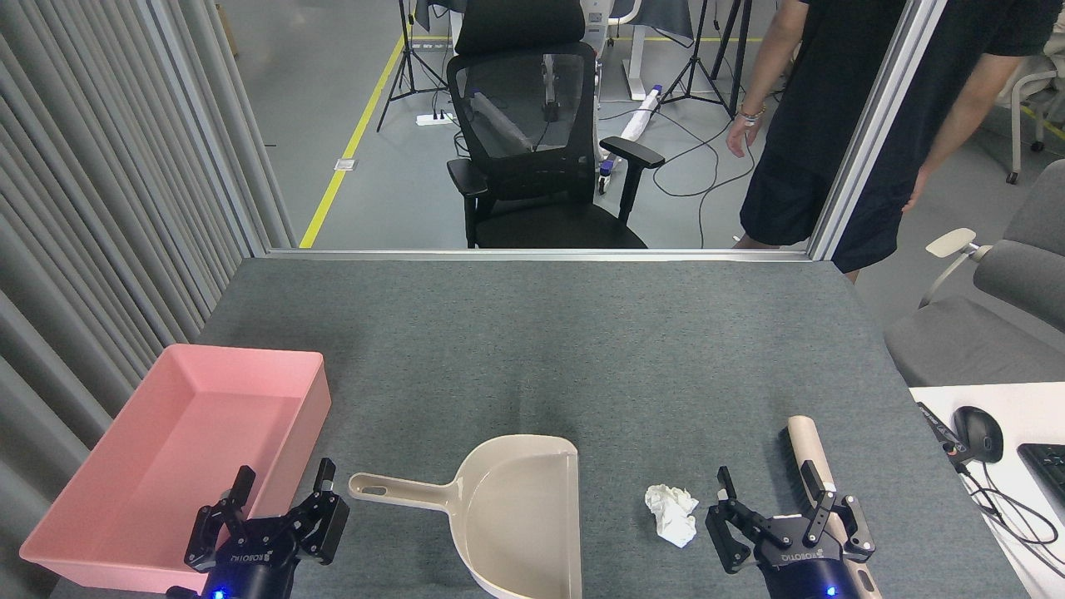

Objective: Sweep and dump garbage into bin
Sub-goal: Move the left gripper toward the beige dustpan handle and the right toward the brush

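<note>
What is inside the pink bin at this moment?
The bin shows only its bare pink bottom; no garbage is in it. The left gripper, open, covers the near right corner, so that part cannot be seen.

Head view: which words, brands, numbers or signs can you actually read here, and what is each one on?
"ROBOTIQ", white letters on the body of the left hand, seen upside down.
"ROBOTIQ", the same brand on the right hand, also upside down.
Small print on the dark strip beside the mouse: too small to read.
Bin, dustpan, tissue wad and brush: no text visible.
</note>
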Controlling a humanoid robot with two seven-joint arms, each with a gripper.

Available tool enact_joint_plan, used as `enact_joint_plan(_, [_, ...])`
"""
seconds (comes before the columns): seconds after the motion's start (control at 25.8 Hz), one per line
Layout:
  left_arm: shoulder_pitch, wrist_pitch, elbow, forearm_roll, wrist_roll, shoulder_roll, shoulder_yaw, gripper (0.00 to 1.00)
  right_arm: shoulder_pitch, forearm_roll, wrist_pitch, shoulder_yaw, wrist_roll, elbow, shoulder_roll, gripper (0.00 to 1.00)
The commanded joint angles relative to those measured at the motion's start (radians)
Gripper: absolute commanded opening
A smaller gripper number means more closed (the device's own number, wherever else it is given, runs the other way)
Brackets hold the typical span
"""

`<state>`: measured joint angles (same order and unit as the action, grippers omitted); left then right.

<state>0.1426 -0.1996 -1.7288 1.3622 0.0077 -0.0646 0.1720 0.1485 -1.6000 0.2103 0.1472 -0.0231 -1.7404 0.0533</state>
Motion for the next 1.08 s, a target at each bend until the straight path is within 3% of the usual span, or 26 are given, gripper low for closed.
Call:
enact_joint_plan(0.0, [0.000,-0.001,0.000,0.000,-0.006,-0.001,0.000,1.00,-0.004,0.000,0.000,0.000,0.000,0.001,-0.006,1.00])
enact_joint_plan(0.35, [0.003,-0.024,-0.001,0.005,0.003,0.005,-0.009,0.99,0.002,-0.002,0.000,0.005,-0.001,-0.005,0.016,1.00])
enact_joint_plan(0.46, [-0.001,-0.026,0.002,0.002,0.015,0.008,-0.011,1.00,0.036,0.000,0.012,0.048,0.000,-0.025,0.057,1.00])
enact_joint_plan(0.66, [-0.009,-0.029,0.000,-0.023,0.017,-0.004,-0.016,1.00,0.089,0.045,0.109,0.196,0.008,-0.033,0.059,1.00])
enact_joint_plan(0.7, [-0.015,-0.029,0.000,-0.087,0.017,-0.004,-0.017,0.99,0.097,0.067,0.135,0.229,0.008,-0.031,0.059,1.00])
enact_joint_plan(0.85, [-0.024,-0.012,0.000,-0.647,-0.045,-0.009,-0.025,0.99,0.128,0.130,0.190,0.305,0.011,-0.019,0.060,1.00])
enact_joint_plan(0.89, [-0.020,-0.014,0.000,-0.730,-0.078,-0.006,-0.026,0.99,0.129,0.130,0.193,0.307,0.017,-0.019,0.059,1.00])
enact_joint_plan(1.05, [-0.011,-0.023,0.000,-0.799,-0.169,-0.003,-0.028,0.99,0.148,0.130,0.195,0.307,0.023,-0.019,0.059,1.00])
